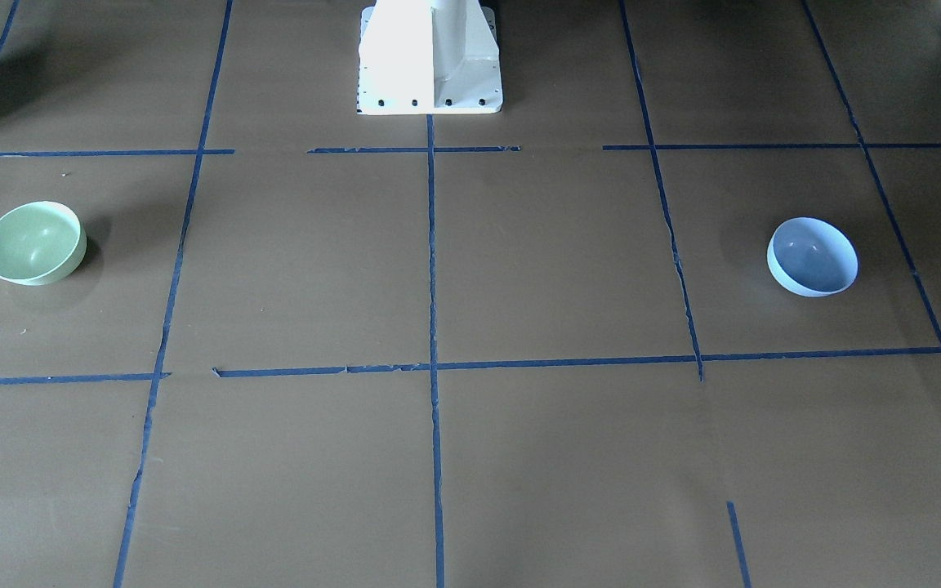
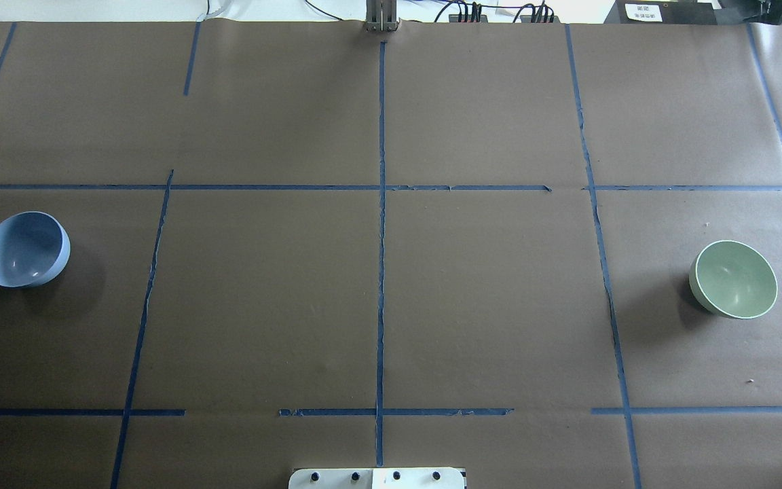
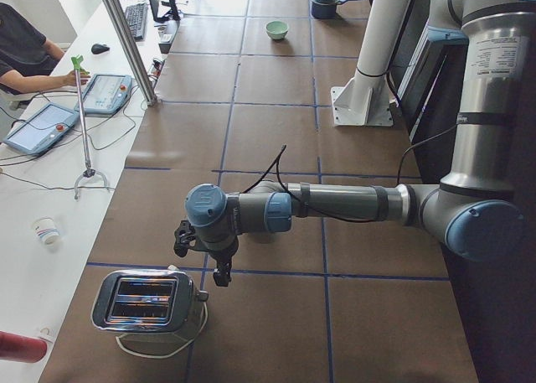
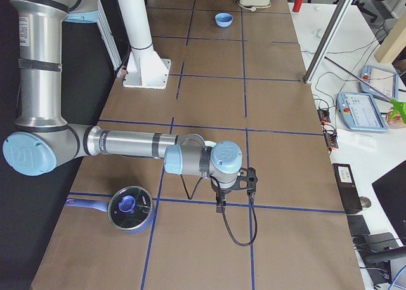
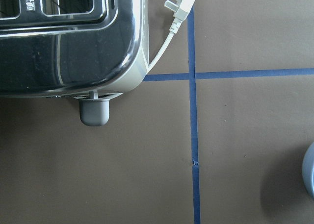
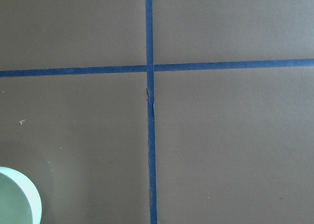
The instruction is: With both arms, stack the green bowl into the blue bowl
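Observation:
The green bowl (image 1: pixel 33 243) stands upright on the table, at the right in the overhead view (image 2: pixel 734 279). The blue bowl (image 1: pixel 812 256) stands upright far from it, at the overhead view's left (image 2: pixel 24 249). Neither arm shows in these two views. The left gripper (image 3: pixel 201 256) hangs beside a toaster, and an edge of the blue bowl (image 5: pixel 310 177) shows in its wrist view. The right gripper (image 4: pixel 233 191) hangs near the green bowl (image 6: pixel 17 197). Both grippers are open. Neither bowl is touched.
A chrome toaster (image 3: pixel 146 303) with a white plug (image 5: pixel 179 3) stands at the left end. A blue pot with a lid (image 4: pixel 130 209) stands at the right end. The white pedestal base (image 1: pixel 430 57) is at the middle of the table's long edge. Blue tape lines cross the brown paper.

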`<state>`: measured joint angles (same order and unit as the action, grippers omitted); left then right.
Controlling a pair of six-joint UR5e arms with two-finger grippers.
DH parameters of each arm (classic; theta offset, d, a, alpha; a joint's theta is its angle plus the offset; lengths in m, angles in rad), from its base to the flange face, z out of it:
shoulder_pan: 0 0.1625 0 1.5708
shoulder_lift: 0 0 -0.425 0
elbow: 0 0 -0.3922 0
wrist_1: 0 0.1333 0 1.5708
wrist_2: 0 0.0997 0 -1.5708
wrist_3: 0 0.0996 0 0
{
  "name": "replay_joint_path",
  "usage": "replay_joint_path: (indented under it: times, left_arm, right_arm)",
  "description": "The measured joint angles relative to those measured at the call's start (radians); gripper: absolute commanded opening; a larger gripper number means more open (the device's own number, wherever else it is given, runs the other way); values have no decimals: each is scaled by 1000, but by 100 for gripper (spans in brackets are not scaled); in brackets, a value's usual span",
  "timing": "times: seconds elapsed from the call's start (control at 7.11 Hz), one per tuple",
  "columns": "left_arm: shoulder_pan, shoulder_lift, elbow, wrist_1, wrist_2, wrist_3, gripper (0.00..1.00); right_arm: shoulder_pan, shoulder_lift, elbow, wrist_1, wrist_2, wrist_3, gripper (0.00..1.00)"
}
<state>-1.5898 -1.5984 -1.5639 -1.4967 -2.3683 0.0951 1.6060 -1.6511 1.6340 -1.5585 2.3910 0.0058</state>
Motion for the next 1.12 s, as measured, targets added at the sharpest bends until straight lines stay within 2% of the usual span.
replay_joint_path:
  times: [1.12]
  left_arm:
    - [4,-3,-24,-13,-6,-39,100]
  right_arm:
    - [0,11,12,3,2,3,100]
